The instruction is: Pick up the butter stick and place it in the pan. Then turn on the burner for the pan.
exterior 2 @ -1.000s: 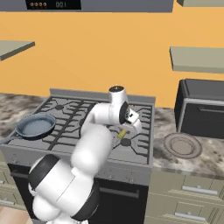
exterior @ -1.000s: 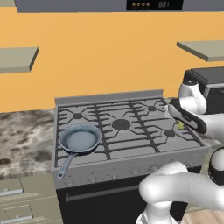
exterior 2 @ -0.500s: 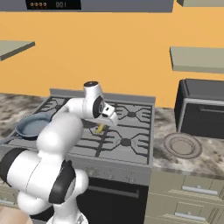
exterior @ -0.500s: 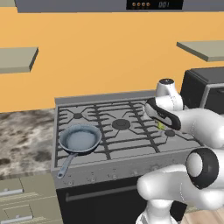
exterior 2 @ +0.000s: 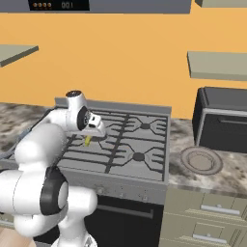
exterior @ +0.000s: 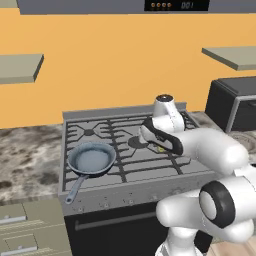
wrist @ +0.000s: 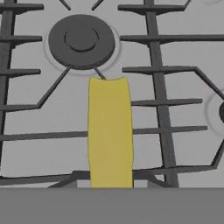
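The yellow butter stick [wrist: 110, 131] hangs lengthwise in my gripper [wrist: 109, 183], which is shut on it, above the stove grates and just short of a round burner [wrist: 81, 40]. In the left base view the gripper [exterior: 157, 145] holds the butter stick [exterior: 161, 149] over the middle of the stove, to the right of the pan. The grey-blue pan [exterior: 91, 159] sits on the front left burner, its handle pointing toward the front edge. From the right base view the gripper [exterior 2: 91, 136] and butter stick [exterior 2: 88, 141] hover over the stove's left half, and my arm hides the pan.
A black countertop oven [exterior 2: 223, 119] stands right of the stove [exterior: 125, 150], with a round ribbed plate [exterior 2: 201, 159] in front of it. Marble counter [exterior: 27, 160] lies to the left. Knobs line the stove's front panel [exterior: 125, 197]. Shelves hang on the orange wall.
My arm has swung left across the stove with the butter stick, from over the right burners to the middle, closer to the pan. The pan has stayed put.
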Available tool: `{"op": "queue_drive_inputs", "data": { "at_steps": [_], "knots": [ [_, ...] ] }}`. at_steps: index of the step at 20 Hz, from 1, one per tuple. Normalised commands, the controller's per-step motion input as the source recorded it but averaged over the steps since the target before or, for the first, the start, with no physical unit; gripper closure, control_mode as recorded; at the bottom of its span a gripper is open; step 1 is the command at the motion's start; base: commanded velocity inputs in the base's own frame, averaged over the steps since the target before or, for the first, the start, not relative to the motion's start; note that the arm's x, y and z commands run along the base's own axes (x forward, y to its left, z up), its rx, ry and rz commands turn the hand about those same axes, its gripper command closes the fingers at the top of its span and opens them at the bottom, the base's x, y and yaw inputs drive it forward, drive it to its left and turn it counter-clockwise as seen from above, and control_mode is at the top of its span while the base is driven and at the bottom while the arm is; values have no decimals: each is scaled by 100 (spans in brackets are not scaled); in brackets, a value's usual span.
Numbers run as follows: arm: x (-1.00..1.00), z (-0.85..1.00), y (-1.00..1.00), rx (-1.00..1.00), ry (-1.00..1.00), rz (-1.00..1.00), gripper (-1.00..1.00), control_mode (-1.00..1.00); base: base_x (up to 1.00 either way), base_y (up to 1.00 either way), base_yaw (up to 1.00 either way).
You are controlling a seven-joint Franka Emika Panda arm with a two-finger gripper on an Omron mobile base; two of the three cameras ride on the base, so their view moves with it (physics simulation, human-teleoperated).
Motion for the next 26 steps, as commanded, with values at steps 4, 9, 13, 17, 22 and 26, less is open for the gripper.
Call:
{"op": "queue_drive_inputs", "data": {
  "at_steps": [4,9,13,17,22,26],
  "knots": [
    [14,3,100,-1,9,22,100,-100,0,0,0],
    [6,1,94,-2,7,21,100,-100,0,0,0],
    [0,16,82,-3,1,17,100,-100,0,0,0],
    [0,3,87,-5,3,16,100,-100,0,0,0],
    [2,-3,74,-6,4,13,100,-100,0,0,0],
    [11,-15,31,-3,5,6,100,-100,0,0,0]
  ]
}}
